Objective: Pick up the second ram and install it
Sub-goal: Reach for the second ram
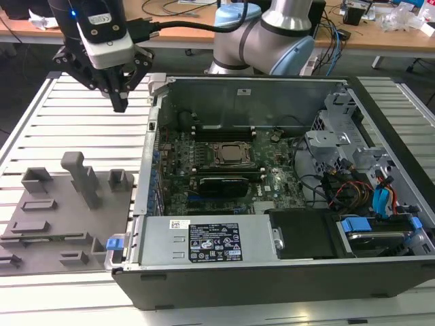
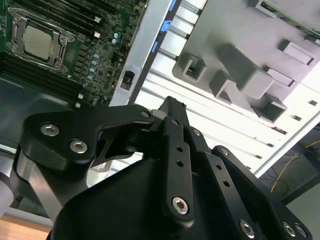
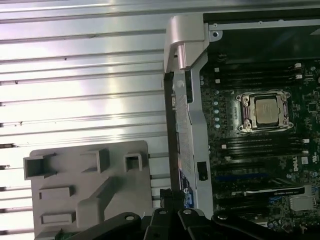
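Note:
The second ram [image 2: 292, 17] is a thin green strip lying in the grey tray [image 2: 235, 55]; in the exterior view it shows as a dark line [image 1: 51, 237] along the tray's near part. My gripper [image 1: 121, 103] hangs above the slatted table, between the tray [image 1: 68, 224] and the open computer case [image 1: 272, 204], well above and behind the ram. Its black fingers [image 2: 170, 115] meet at the tip and hold nothing. The motherboard's long black slots [image 1: 224, 133] lie on either side of the processor socket [image 1: 231, 154].
The case wall [image 1: 146, 170] stands between the tray and the motherboard. A grey post [image 1: 83, 178] rises from the tray. Drive bays and cables [image 1: 367, 190] fill the case on the exterior view's right. Desks with cables run behind the table.

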Controlling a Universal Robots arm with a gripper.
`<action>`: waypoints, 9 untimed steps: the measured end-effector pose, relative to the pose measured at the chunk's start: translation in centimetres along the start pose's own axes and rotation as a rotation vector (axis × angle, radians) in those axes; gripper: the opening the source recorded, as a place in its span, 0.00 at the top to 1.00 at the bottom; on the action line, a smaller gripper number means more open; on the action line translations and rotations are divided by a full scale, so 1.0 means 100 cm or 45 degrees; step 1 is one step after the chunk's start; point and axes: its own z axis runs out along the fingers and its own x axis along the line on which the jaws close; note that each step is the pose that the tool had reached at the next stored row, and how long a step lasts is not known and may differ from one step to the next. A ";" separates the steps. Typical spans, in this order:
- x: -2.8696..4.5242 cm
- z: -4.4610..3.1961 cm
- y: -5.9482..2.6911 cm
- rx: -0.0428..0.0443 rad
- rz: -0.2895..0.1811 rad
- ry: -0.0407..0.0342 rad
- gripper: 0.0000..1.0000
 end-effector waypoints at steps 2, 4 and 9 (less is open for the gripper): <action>0.0066 -0.0001 -0.0005 0.000 0.000 0.0000 0.89; 0.0122 -0.0003 -0.0009 0.000 0.000 0.0000 0.89; 0.0243 -0.0005 -0.0018 0.000 0.000 0.0000 0.89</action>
